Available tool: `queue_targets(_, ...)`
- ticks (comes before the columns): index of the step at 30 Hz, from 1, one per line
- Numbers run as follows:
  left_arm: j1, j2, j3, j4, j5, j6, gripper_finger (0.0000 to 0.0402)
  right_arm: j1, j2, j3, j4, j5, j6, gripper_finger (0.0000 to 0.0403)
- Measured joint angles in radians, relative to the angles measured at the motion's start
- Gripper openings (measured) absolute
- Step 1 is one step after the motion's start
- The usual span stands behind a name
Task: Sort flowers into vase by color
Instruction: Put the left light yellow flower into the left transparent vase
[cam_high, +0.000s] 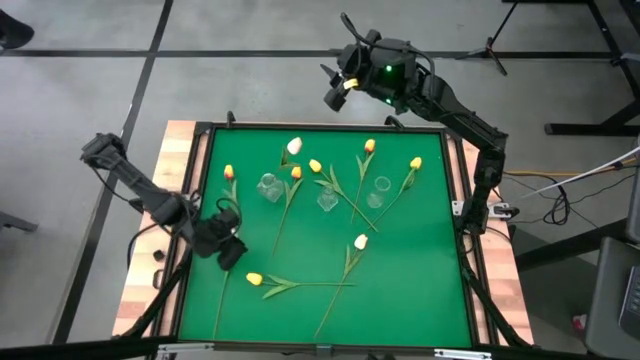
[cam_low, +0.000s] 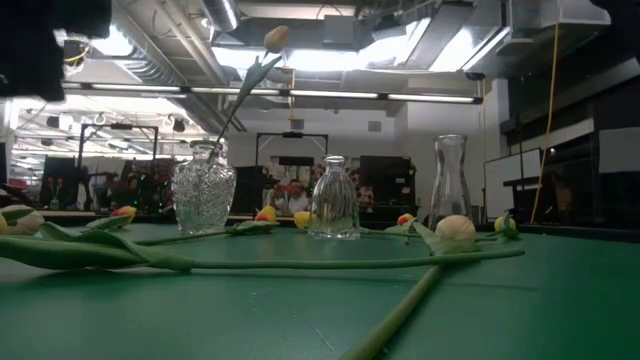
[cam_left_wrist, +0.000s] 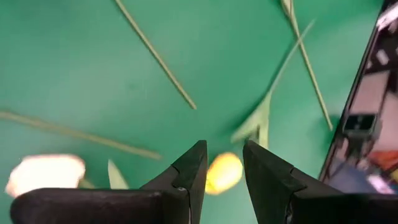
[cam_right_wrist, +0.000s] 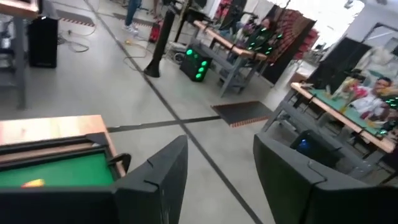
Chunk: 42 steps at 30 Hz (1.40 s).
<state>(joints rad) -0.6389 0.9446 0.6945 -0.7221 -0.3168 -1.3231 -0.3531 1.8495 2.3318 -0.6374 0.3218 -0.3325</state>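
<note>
Several tulips lie flat on the green mat, among them a yellow one near the left edge and a white one. Three clear glass vases stand mid-table. One pale tulip stands with its stem in the cut-glass vase. My left gripper hovers open, tilted down, well above the yellow bud, which shows beyond the gap between its fingers. My right gripper is open and empty, raised beyond the table's far edge.
A black frame and wooden border surround the mat. Orange-yellow tulips lie around the vases with stems crossing. The mat's near right part holds only one long stem. Room furniture and benches show beyond the table.
</note>
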Motion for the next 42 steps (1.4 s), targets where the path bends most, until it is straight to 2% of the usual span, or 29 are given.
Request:
queue_targets(6,-0.083,0.13,0.222,-0.288,-0.072,-0.144,0.0102,0.0,-0.029,0.0,-0.059,-0.001,0.023,0.0184)
queue_targets(10,-0.096,0.227,0.288,-0.405,-0.077,-0.283,0.0101,0.0,-0.033,0.0,-0.103,-0.001,0.039,0.0184)
queue_targets(17,-0.097,0.413,0.293,-0.415,0.059,-0.424,0.01,0.0,-0.035,0.0,-0.153,-0.003,0.061,0.0184)
queue_targets(27,-0.101,0.65,0.293,-0.424,0.132,-0.517,0.0088,0.0,-0.035,0.0,-0.206,-0.08,0.102,0.0184)
queue_targets(33,-0.101,0.705,0.293,-0.449,0.126,-0.557,0.0088,0.0,-0.035,-0.001,-0.23,-0.08,0.105,0.0184)
queue_targets(38,-0.112,0.708,0.289,-0.492,0.154,-0.637,0.0088,0.0,-0.035,-0.001,-0.274,-0.08,0.105,0.0184)
queue_targets(42,-0.122,0.708,0.289,-0.463,0.171,-0.665,0.0088,0.0,-0.035,-0.001,-0.282,-0.08,0.1,0.0184)
